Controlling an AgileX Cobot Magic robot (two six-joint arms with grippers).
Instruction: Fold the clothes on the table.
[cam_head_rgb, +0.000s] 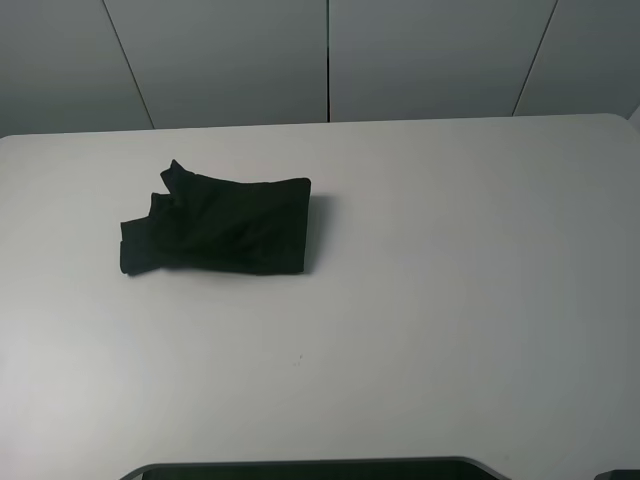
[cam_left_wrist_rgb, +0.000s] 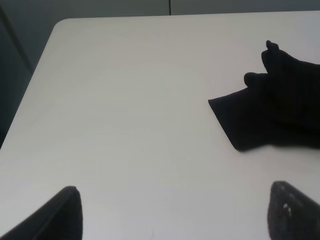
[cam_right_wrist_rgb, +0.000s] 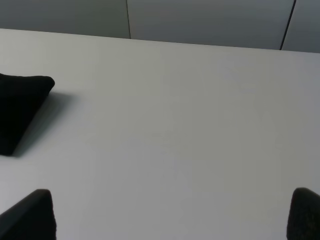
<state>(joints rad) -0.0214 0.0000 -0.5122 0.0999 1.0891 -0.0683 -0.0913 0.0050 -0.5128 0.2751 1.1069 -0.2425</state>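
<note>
The clothes (cam_head_rgb: 225, 225), one black T-shirt, lay folded into a compact bundle on the white table (cam_head_rgb: 430, 300), left of centre in the high view; no print showed. From the left wrist, the left gripper (cam_left_wrist_rgb: 175, 212) hung spread wide above bare tabletop, the shirt cut off at the frame edge. From the right wrist, the right gripper (cam_right_wrist_rgb: 172, 215) gaped too, only a shirt corner visible.

Only obstacle on the table (cam_head_rgb: 450, 300): black folded shirt (cam_head_rgb: 225, 225), left of centre, toward the far side. Bare surface all round it: whole right half, near strip, far strip, left edge. Left tool (cam_left_wrist_rgb: 175, 212) & right tool (cam_right_wrist_rgb: 170, 215) both spread wide over bare surface, apart from the shirt.
</note>
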